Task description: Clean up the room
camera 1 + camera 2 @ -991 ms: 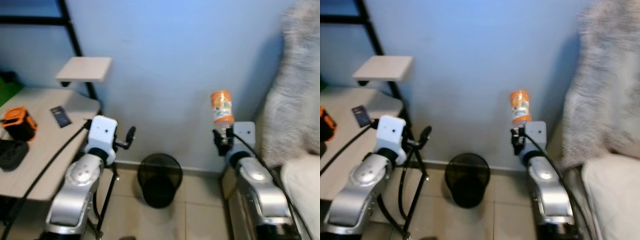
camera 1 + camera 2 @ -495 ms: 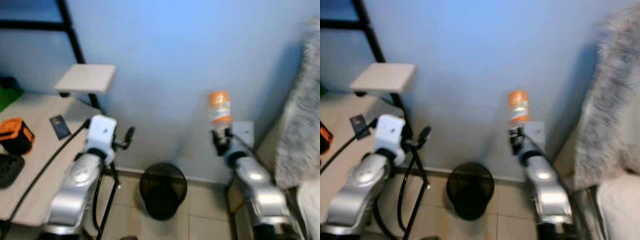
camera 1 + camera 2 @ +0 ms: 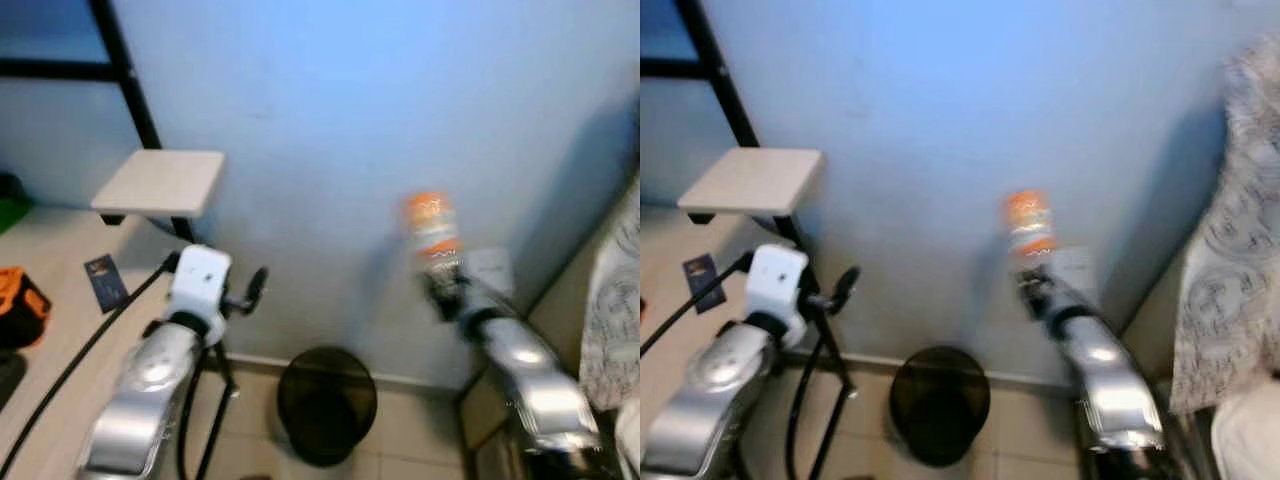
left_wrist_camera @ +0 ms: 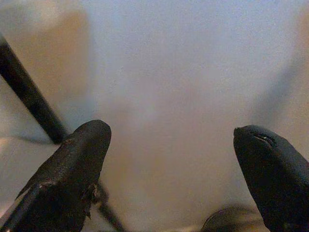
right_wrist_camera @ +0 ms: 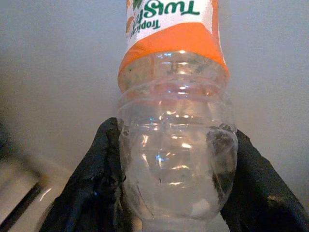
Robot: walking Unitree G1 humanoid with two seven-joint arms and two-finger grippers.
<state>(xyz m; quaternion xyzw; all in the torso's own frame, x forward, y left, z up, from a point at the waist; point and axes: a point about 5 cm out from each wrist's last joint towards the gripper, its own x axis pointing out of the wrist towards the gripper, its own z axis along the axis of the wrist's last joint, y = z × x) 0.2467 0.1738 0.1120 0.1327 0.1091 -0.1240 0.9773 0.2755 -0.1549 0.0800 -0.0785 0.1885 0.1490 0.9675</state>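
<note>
Left eye view: right pincer [image 3: 441, 285], frame centre-right, clamped on empty orange-labelled plastic bottle [image 3: 430, 232], long axis upright. Black mesh wastebasket [image 3: 327, 403] at bottom centre, below and left of bottle; right arm nearer.

Left wrist view: left pincer [image 4: 169, 169] spread apart, empty, facing wall.

Right wrist view: fingers [image 5: 91, 186] grip bottle's clear end.

Head stereo pair looks forward and down at a blue wall [image 3: 330, 120], both eyes sharing the black bin [image 3: 327, 403]; each wrist camera looks closely along its own fingers [image 4: 72, 174] toward that wall.
</note>
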